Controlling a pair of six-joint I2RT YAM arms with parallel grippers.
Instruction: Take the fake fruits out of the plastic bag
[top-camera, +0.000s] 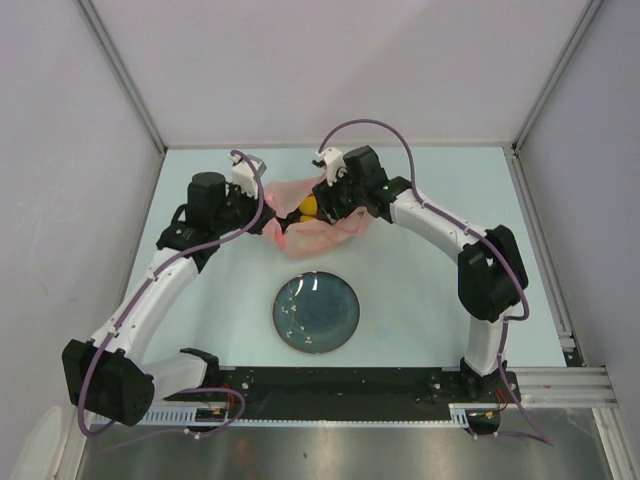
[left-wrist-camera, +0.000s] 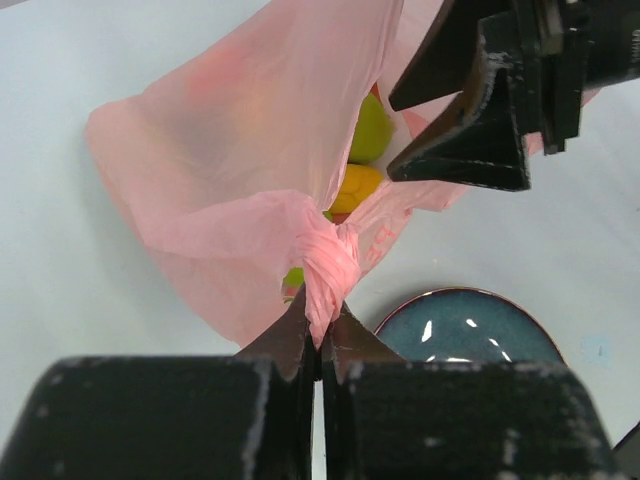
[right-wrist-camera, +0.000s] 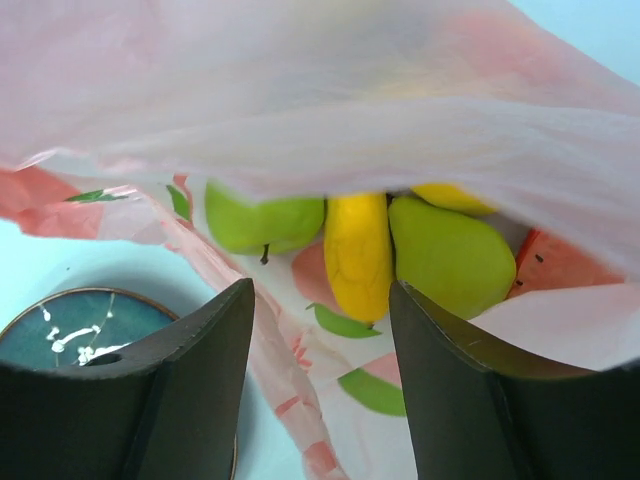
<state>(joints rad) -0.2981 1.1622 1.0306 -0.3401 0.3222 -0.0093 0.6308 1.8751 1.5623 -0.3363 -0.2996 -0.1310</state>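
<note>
The pink plastic bag lies on the table behind the plate, its mouth held open. My left gripper is shut on a bunched edge of the plastic bag and holds it up. My right gripper is open at the bag's mouth, nothing between its fingers. Inside the plastic bag lie a green apple, a yellow fruit and a green pear, just ahead of the open jaws. The yellow fruit shows from above under my right gripper.
A dark blue round plate sits on the table in front of the bag, between the two arms. The same plate lies right of my left fingers. White walls close the table at back and sides.
</note>
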